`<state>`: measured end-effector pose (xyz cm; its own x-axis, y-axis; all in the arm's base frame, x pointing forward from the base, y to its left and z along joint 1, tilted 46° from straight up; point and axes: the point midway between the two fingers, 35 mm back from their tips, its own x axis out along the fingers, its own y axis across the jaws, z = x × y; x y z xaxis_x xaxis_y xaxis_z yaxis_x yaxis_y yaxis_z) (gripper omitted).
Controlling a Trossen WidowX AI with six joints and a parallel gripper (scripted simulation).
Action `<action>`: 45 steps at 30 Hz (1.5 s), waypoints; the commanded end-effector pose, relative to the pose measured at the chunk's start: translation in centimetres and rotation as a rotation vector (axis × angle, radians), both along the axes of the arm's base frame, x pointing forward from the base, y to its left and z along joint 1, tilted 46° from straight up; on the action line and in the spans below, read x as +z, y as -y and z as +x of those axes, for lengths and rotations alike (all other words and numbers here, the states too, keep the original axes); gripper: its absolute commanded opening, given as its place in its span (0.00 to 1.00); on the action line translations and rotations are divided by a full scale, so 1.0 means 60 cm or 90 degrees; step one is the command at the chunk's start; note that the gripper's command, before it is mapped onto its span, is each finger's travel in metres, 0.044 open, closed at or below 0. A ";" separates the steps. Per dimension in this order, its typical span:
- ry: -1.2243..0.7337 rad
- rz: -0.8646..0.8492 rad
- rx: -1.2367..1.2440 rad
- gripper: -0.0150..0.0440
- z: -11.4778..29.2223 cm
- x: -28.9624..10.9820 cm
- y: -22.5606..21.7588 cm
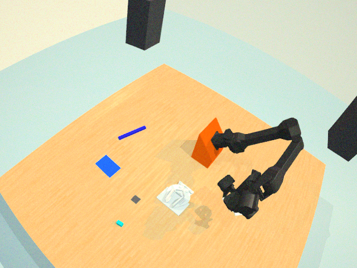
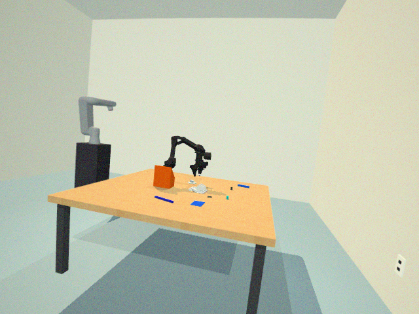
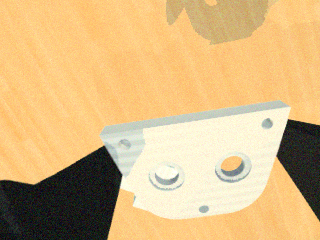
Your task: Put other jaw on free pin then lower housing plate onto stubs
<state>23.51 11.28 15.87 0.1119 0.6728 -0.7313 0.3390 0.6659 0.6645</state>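
Housing plate (image 1: 237, 214) (image 2: 199, 174) (image 3: 200, 192) is clamped by its ends between the fingers of the gripper (image 1: 242, 204) (image 2: 198, 173) (image 3: 193, 136), long axis running finger to finger. White gripper base assembly (image 1: 176, 199) (image 2: 198, 189) lies left of the hand, top view; leftward carry probably needed, then stub alignment. Tooth mesh can't be confirmed.
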 end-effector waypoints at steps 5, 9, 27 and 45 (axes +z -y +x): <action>-0.091 0.013 -0.099 0.85 0.012 -0.015 0.016; -0.131 0.018 -0.143 0.85 0.017 -0.022 0.024; -0.314 0.042 -0.342 0.85 0.035 -0.055 0.058; -0.496 0.070 -0.540 0.85 0.047 -0.087 0.094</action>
<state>26.18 6.15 11.05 0.1009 0.6595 -0.7449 0.9826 0.0516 0.1787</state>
